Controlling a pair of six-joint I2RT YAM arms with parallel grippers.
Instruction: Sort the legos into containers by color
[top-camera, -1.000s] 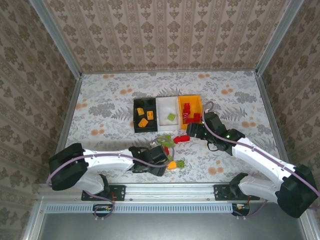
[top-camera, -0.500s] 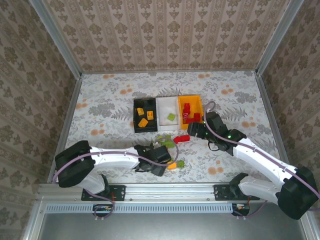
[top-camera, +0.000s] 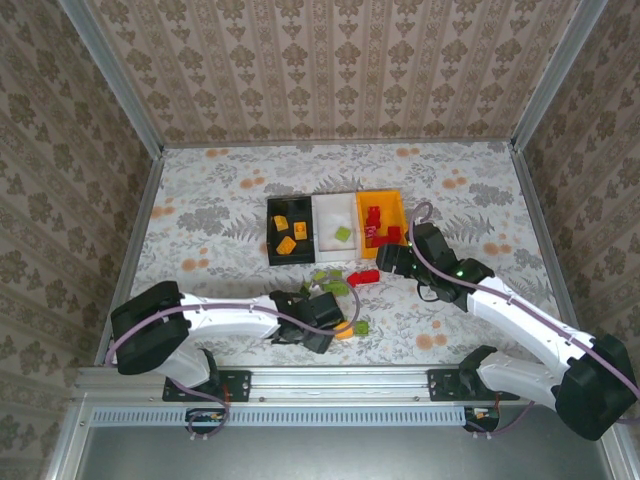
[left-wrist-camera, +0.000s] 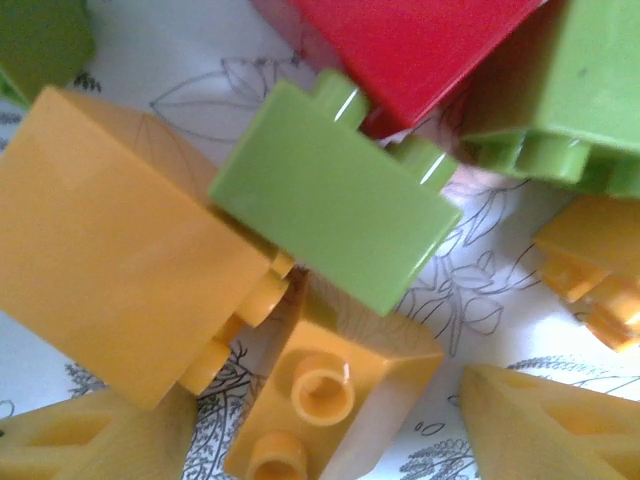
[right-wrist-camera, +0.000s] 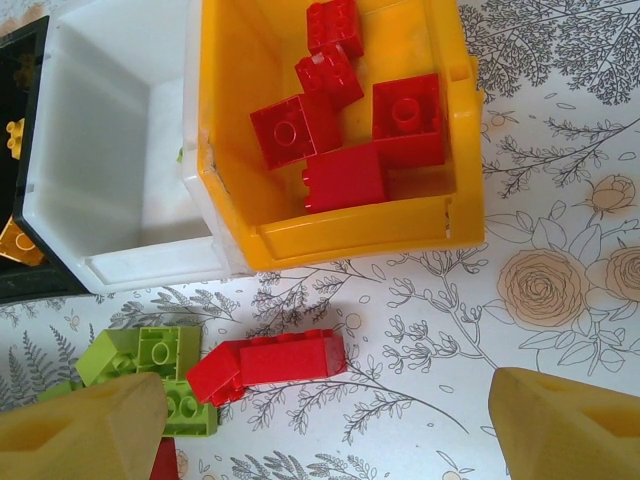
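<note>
As seen from above, bins: black bin (top-camera: 272, 232), white bin (top-camera: 322, 213), orange bin (top-camera: 396, 206) abreast; loose legos (top-camera: 338, 281) just in front.
Left wrist, left gripper (left-wrist-camera: 325, 440): fingers parted around yellow brick (left-wrist-camera: 330, 395), not clamped.
Right wrist, right gripper (right-wrist-camera: 325, 425): spread wide, empty; red brick (right-wrist-camera: 275, 360) ahead.

Floral tablecloth (top-camera: 220, 190); patterned wallpaper walls (top-camera: 340, 70); metal rail (top-camera: 340, 382).

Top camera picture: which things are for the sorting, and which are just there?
For the job: tiny red, green and orange-yellow plastic lego bricks; black plastic bin; white plastic bin; orange plastic bin.
Just there: flowery table cover; patterned walls.
</note>
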